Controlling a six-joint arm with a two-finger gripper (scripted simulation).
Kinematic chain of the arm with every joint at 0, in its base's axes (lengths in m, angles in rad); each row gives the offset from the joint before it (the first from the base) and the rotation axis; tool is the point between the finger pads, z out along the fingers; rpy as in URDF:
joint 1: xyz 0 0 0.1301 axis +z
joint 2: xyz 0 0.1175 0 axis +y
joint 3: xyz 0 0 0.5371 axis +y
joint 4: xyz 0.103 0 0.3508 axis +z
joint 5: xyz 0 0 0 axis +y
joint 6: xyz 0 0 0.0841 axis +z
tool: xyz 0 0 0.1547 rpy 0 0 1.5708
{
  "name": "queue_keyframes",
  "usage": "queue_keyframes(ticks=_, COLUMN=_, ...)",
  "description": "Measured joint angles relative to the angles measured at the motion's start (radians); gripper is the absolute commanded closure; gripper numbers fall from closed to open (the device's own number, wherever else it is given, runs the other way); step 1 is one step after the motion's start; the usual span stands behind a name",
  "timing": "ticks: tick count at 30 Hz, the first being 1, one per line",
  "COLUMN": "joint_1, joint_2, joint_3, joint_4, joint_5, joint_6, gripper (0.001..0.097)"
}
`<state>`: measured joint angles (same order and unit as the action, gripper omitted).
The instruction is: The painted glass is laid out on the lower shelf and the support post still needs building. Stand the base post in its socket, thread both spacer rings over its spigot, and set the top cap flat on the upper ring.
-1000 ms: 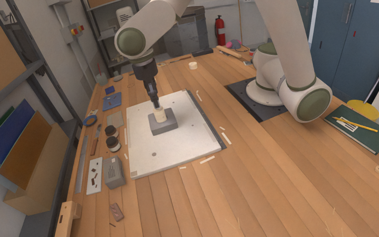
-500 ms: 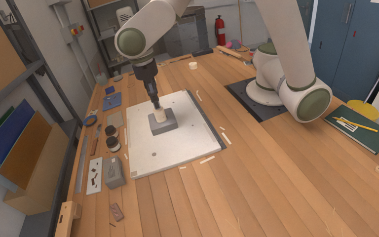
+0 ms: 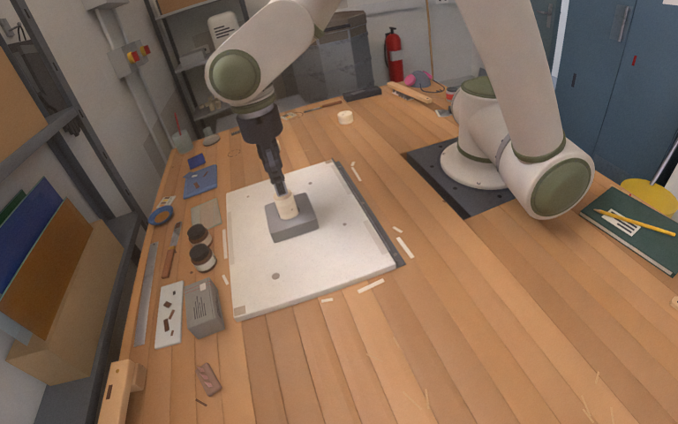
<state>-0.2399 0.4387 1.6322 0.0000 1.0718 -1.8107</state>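
Observation:
A cream post stack [image 3: 286, 205] stands upright in the grey socket block [image 3: 292, 218] on the white work plate [image 3: 306, 235]. I cannot tell its separate rings or cap apart from here. My gripper [image 3: 281, 190] points down right at the top of the stack. A cream ring-shaped piece [image 3: 345, 117] lies far back on the bench. The gripper is closed on the top of the stack.
Behind the work stand shelving [image 3: 190, 65], a grey cabinet [image 3: 335, 60] and a fire extinguisher [image 3: 394, 55]. Left of the plate lie two dark-lidded jars [image 3: 201, 246], a blue tape roll [image 3: 160, 215], a grey box [image 3: 203, 307] and tiles. The arm's base [image 3: 475, 150] is to the right.

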Motion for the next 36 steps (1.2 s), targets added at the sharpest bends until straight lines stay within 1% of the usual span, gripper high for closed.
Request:
queue_keyframes(ticks=16, joint_1=0.0, joint_2=-0.008, joint_3=-0.008, joint_4=0.0, joint_5=0.015, joint_6=0.0, gripper=0.0621)
queue_keyframes(ticks=36, joint_1=0.0, joint_2=-0.048, joint_3=-0.048, joint_4=0.0, joint_5=0.094, joint_6=0.0, gripper=0.0621)
